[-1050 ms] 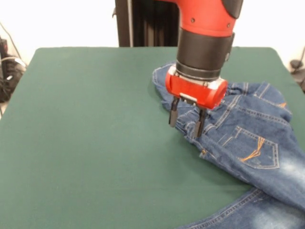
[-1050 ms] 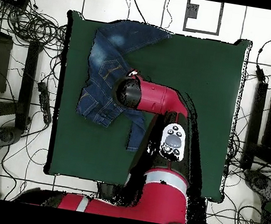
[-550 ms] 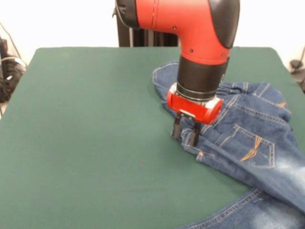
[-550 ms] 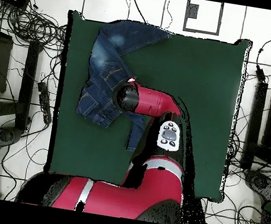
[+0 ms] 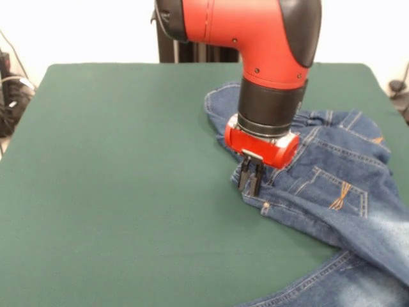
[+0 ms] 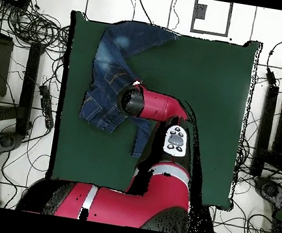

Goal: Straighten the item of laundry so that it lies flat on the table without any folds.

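Jeans (image 5: 332, 192) are what needs flattening here, and right now they're a crumpled blue denim heap spreading out to the right of the claw (image 5: 251, 183) in the front view, running off the bottom right corner of that shot. Going big to small: the table (image 5: 115, 192) is a huge dark green slab, and everything to the left of the claw is just bare felt. From overhead the table (image 6: 208, 86) shows as a big green rectangle with the jeans (image 6: 114, 71) bunched along one side, one leg folded over, another strip of denim trailing down past the arm toward the robot's base. The red and black arm (image 5: 271, 57) comes down right over the denim's left edge. Behind the claw a fold of denim humps up. To its right there's a back pocket (image 5: 342, 195) with orange stitching, and a waistband beyond that. The claw itself is clenched tight, both black fingers (image 5: 245, 174) pressed together, pinching the jeans' edge right where fabric meets felt, tips down at the cloth
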